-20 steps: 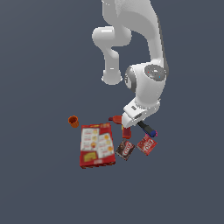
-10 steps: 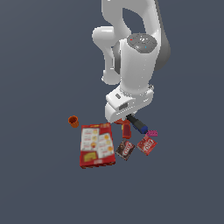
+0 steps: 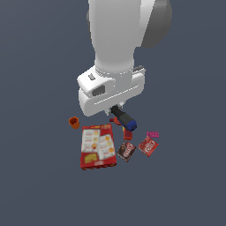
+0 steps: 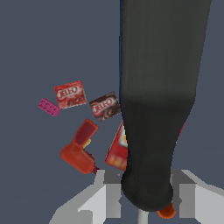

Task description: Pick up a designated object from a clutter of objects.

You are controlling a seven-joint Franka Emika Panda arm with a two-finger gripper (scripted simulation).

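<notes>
A flat, dark slate-grey desk (image 3: 39, 185) fills both views, unmarked and edgeless, with no wall or other room feature visible.

The white Franka arm (image 3: 119, 35) dominates the exterior view, its hand block hanging above the clutter. Below it lies the large red cracker box (image 3: 98, 146), flat on the desk. The screwdriver (image 3: 124, 118), black-handled with a blue butt end, pokes out from under the hand toward the exterior view's right. In the wrist view its black handle (image 4: 159, 96) looms large, running away from the camera, with the grey fingers (image 4: 111, 192) on either side of its near end, closed narrowly on it.

The red power drill (image 4: 79, 151) lies on the desk just beside the box; in the exterior view only a bit of it shows beneath the screwdriver. Near it rest a brown packet (image 3: 126, 151) and a red packet (image 3: 148, 146), close together. The small orange cup (image 3: 74, 122) stands apart on the exterior view's left of the box. The tiny pink piece (image 3: 152, 133) sits just past the red packet.
</notes>
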